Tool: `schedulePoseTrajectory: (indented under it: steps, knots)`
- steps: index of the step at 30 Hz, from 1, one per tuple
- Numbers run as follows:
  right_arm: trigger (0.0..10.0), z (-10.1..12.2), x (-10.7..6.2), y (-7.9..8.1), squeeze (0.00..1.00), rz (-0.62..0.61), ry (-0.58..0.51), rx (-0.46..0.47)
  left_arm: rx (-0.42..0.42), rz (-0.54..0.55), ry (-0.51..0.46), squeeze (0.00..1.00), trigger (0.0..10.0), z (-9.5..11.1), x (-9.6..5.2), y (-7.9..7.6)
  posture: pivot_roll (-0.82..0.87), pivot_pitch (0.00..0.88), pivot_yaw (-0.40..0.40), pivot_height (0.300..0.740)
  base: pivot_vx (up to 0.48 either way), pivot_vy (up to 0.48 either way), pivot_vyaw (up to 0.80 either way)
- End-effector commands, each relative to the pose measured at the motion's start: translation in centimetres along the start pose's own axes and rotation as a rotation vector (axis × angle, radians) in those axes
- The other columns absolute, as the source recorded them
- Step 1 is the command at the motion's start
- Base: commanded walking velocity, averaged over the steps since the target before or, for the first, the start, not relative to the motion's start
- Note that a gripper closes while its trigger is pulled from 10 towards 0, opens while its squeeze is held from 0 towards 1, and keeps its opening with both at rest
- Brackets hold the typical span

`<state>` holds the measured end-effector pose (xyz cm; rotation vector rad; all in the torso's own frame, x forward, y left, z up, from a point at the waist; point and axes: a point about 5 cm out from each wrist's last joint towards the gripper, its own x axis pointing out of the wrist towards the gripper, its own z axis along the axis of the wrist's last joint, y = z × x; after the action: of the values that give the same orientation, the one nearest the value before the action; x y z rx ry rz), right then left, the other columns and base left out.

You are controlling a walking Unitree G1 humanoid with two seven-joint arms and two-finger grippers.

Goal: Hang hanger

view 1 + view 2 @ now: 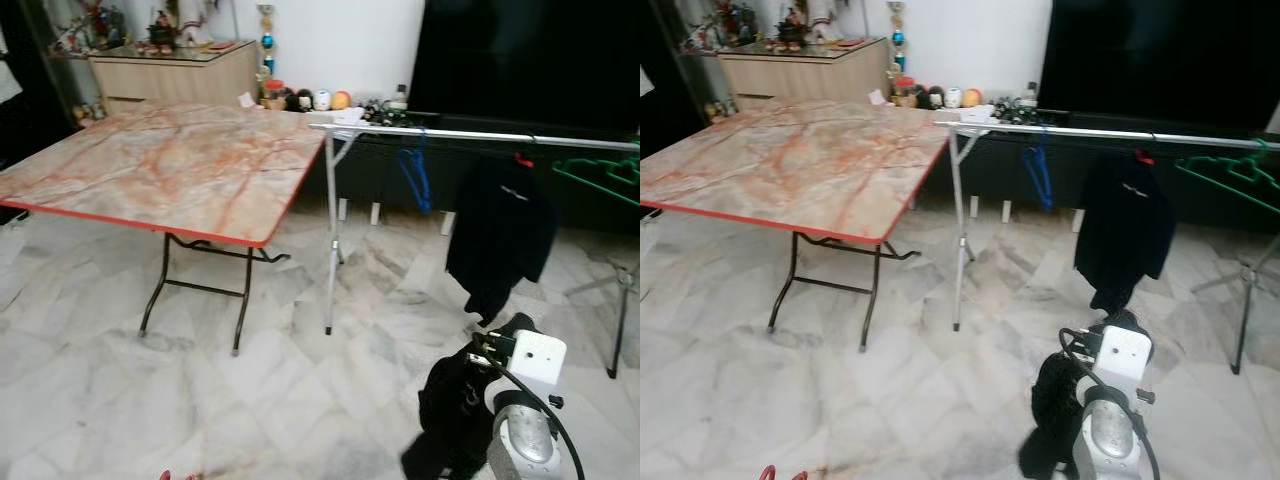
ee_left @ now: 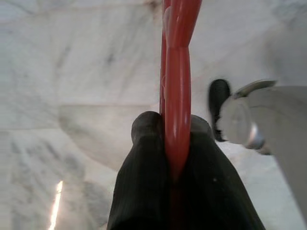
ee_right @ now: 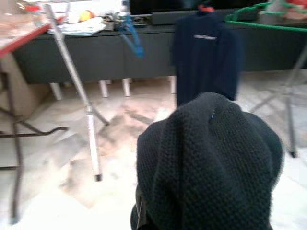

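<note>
Now left claw pinched tight on red hanger; right claw buried under black garment — grip unclear. Risk: garment slips before reaching rail.

Left gripper clamped, right arm low.

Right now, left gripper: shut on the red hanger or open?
Shut. In the left wrist view the two black fingers press against both sides of the red hanger, with no gap showing.

Four hangers, perhaps; two dark garments.
</note>
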<state>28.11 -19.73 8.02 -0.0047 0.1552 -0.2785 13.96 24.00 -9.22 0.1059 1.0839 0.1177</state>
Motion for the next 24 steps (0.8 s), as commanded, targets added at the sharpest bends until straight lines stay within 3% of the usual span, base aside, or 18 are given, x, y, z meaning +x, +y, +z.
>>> schedulePoseTrajectory:
  steps: [1, 24]
  knots:
    - [10.0, 0.9, 0.1, -0.4, 0.0, -0.008, -0.033, -0.004, 0.012, -0.001, 0.007, 0.0, 10.0, -0.1, 0.0, 0.0, 0.01, 0.0, 0.008, 0.74, 0.0, 0.446, 0.0]
    - [10.0, -0.4, -0.3, 2.2, 0.0, 0.079, 0.019, 0.012, 0.031, -0.018, 0.038, 0.0, 10.0, -1.5, -0.4, 1.0, 0.05, 0.0, 0.019, 0.74, 0.0, 0.446, 0.0]
